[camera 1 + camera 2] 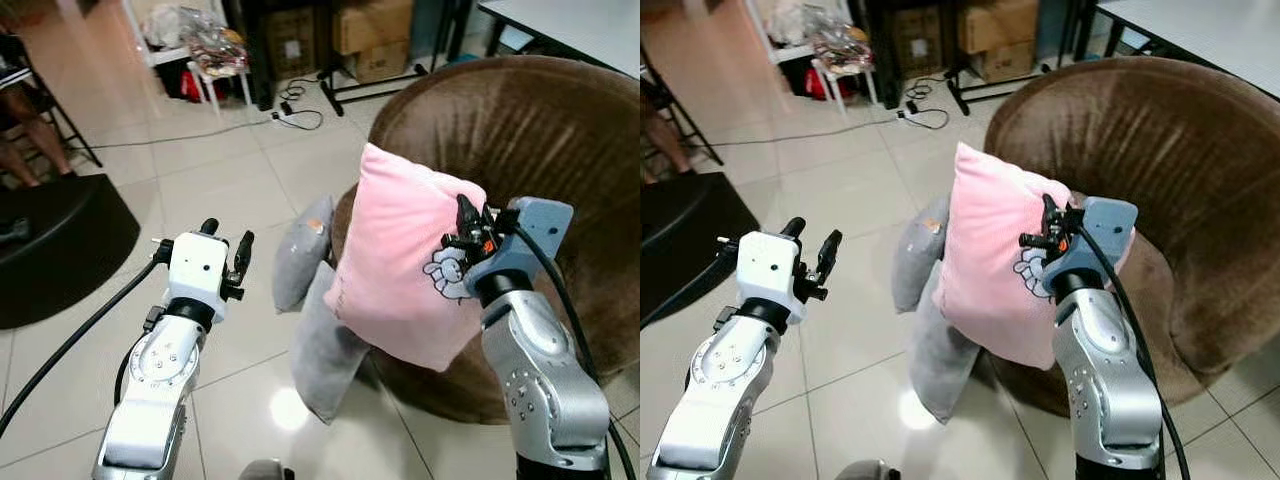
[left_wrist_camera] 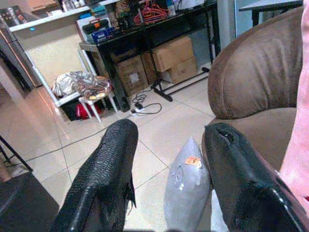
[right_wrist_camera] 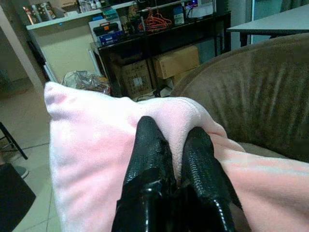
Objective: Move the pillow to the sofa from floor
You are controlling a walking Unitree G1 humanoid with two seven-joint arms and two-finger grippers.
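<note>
- The soft pink square pillow [image 1: 405,258], with a white cartoon figure printed near its right edge, hangs in the middle of the frame, lifted off the floor and tilted, its lower corner over the front rim of the sofa.
- The right tool [image 1: 466,228] is clenched on the pillow's upper right edge; in the right wrist view its two black fingers [image 3: 149,154] pinch a fold of pink fabric between them.
- The round brown plush sofa [image 1: 540,150] fills the right half of the frame, its curved back rising behind the pillow and its seat lying below and behind it.
- Two grey cushions [image 1: 315,300] stand on the floor just left of the pillow, leaning against the sofa's front; the upper one carries a small orange tag, and the lower, larger one reaches down to the tiles.
- The left tool [image 1: 227,250] hangs at lower left of centre, released, its fingers apart and holding nothing, well apart from the pillow; in the left wrist view a grey cushion shows between its fingers.
- The glossy beige tiled floor [image 1: 220,170] spreads across the left and centre.
- A black round object [image 1: 60,240] lies at the left edge.
- Cardboard boxes [image 1: 375,35] and a black stand sit along the top, with a white power strip and cables [image 1: 295,110] on the tiles in front of them.
</note>
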